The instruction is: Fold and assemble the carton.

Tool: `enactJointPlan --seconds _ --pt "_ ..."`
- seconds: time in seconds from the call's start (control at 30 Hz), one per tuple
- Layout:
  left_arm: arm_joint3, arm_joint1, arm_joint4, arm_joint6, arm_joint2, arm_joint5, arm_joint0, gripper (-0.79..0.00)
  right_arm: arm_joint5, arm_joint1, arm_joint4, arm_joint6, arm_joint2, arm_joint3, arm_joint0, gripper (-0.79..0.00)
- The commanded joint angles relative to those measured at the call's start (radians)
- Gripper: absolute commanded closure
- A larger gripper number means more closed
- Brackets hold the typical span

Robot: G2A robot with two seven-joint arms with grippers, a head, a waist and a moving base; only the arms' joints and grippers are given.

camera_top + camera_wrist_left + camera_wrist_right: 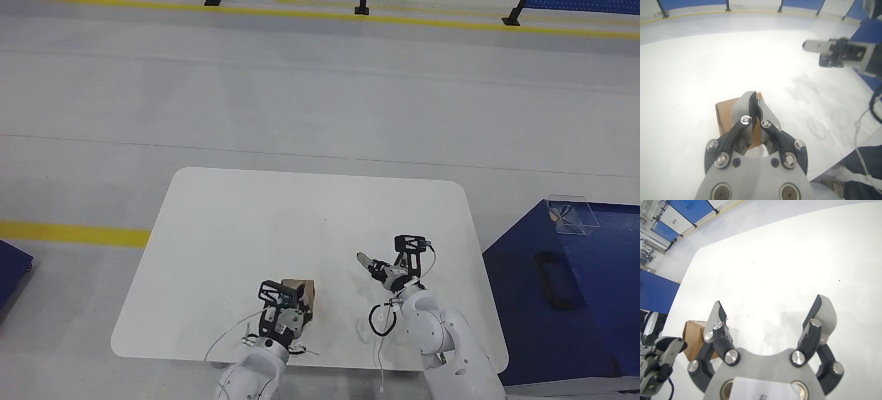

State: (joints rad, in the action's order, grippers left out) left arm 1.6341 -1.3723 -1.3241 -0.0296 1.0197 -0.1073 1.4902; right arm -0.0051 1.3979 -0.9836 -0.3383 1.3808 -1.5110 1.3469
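The table (250, 210) offers open surface across its far half and left side. Near the near edge, the brown carton (303, 293) and the left hand (288, 295) over it block passage. A bare gap separates them from the right hand (385, 256), fingers spread.

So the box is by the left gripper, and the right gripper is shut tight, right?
Not quite. The right gripper is open, not shut: the right wrist view shows its fingers spread wide apart over the table. The rest is right: the box is by the left gripper.
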Motion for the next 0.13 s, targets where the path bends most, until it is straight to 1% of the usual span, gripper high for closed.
enactJointPlan --seconds 0.0,0.1 --pt "0.036 0.004 0.012 -0.100 0.015 0.023 0.035 0.000 0.000 0.000 0.000 0.000 0.000 0.000 0.000 -0.785" --pt "0.080 0.013 0.015 -0.229 0.046 0.061 0.093 0.000 0.000 0.000 0.000 0.000 0.000 0.000 0.000 -0.785"
